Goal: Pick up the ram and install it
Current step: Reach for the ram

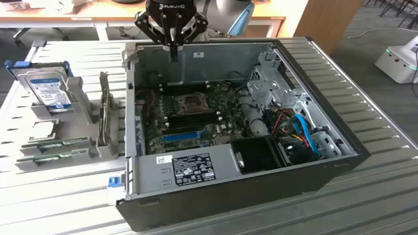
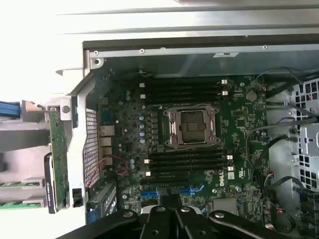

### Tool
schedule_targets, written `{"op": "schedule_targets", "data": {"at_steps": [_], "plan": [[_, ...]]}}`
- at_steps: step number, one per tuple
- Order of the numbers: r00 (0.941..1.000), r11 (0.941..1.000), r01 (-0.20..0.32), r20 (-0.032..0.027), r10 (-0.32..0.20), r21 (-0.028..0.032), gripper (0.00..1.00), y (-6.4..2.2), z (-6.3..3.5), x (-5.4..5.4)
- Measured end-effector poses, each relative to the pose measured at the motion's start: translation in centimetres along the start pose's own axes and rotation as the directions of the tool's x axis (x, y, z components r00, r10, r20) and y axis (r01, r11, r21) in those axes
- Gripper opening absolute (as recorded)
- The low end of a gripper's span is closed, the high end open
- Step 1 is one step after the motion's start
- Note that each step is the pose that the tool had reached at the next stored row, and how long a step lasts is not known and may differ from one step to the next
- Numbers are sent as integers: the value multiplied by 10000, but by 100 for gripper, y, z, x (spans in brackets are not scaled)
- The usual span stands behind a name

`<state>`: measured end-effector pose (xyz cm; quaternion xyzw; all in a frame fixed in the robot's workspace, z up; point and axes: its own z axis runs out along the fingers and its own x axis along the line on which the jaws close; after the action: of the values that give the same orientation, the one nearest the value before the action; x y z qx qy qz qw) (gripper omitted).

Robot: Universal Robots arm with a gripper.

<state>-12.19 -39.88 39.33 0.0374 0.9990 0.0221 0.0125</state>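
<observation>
Claw (image 1: pixel 173 55) is hovering clenched and empty over the open computer case (image 1: pixel 222 58), while the ram (image 1: pixel 62 144) is lying in a grey rack (image 1: pixel 33 165) on the worktop (image 1: pixel 365 196), well apart. Pickup not yet begun, I'd judge; grasping calls for parting its fingers first.

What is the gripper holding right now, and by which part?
Nothing. The gripper hangs shut and empty over the computer case; both ram sticks lie in the rack beside it.
</observation>
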Motion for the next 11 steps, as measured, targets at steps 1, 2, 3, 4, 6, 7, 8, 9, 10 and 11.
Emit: {"op": "schedule_targets", "data": {"at_steps": [1, 2, 3, 4, 6, 7, 8, 9, 10, 11], "plan": [[10000, 10000, -1, 0, 1, 0, 11, 0, 0, 0], [10000, 10000, 0, 0, 0, 0, 11, 0, 0, 0], [10000, 10000, 0, 0, 0, 1, 11, 0, 0, 0], [10000, 10000, 0, 0, 0, 0, 11, 0, 0, 0], [10000, 10000, 0, 0, 0, 0, 11, 0, 0, 0], [10000, 10000, 0, 0, 0, 0, 11, 0, 0, 0], [10000, 10000, 0, 0, 0, 0, 11, 0, 0, 0], [10000, 10000, 0, 1, 0, 0, 11, 0, 0, 0], [10000, 10000, 0, 1, 0, -1, 11, 0, 0, 1], [10000, 10000, -1, 1, 1, -1, 11, 0, 1, 4]]}}
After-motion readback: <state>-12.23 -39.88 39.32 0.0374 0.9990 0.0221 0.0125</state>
